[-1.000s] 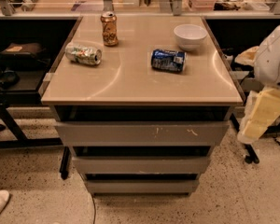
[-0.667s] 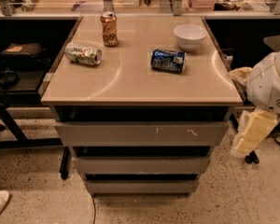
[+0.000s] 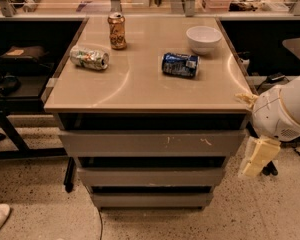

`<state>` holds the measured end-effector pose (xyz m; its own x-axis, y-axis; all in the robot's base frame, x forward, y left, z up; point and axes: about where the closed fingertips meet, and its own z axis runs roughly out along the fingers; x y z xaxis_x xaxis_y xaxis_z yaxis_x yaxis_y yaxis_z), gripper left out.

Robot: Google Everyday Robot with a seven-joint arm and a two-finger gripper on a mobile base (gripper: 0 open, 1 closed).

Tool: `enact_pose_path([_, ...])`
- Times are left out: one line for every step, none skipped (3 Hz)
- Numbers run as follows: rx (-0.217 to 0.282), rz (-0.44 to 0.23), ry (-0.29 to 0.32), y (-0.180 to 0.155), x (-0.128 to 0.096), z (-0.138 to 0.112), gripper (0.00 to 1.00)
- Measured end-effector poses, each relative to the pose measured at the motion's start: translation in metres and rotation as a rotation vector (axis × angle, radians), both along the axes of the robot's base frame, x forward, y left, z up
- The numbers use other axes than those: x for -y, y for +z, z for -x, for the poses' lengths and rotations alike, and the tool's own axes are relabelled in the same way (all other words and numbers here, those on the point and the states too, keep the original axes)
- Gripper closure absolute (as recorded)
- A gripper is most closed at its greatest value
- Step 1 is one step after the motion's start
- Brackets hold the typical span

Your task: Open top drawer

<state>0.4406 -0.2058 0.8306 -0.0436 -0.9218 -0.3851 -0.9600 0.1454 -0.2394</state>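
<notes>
Lower and further left than a second ago, my tool (image 3: 257, 157) hangs just right of the top drawer (image 3: 140, 143), near tabletop height; it is spread.

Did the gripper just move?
Yes. The cream two-finger gripper moved down, from above beige tabletop height to near it, and now appears beside the wide scratched grey top drawer front, at its right.

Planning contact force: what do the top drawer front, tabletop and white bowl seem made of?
The wide grey top drawer front looks like matte painted or laminated board, given its white scratches. The beige tabletop looks like semi-gloss laminate, showing curved glare. The white round bowl could be glazed ceramic or plastic. The cream end effector hangs right of the drawers.
</notes>
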Motion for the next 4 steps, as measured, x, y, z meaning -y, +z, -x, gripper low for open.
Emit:
enact_pose_path([-0.017, -0.025, 0.009, -0.016, -0.002, 0.002, 0.0])
enact_pose_path([-0.042, -0.071, 0.021, -0.069, -0.008, 0.002, 0.0])
enact_pose_path([-0.013, -0.118, 0.048, -0.11, -0.02, -0.008, 0.0])
enact_pose_path([0.038, -0.153, 0.084, -0.129, -0.033, -0.023, 0.0])
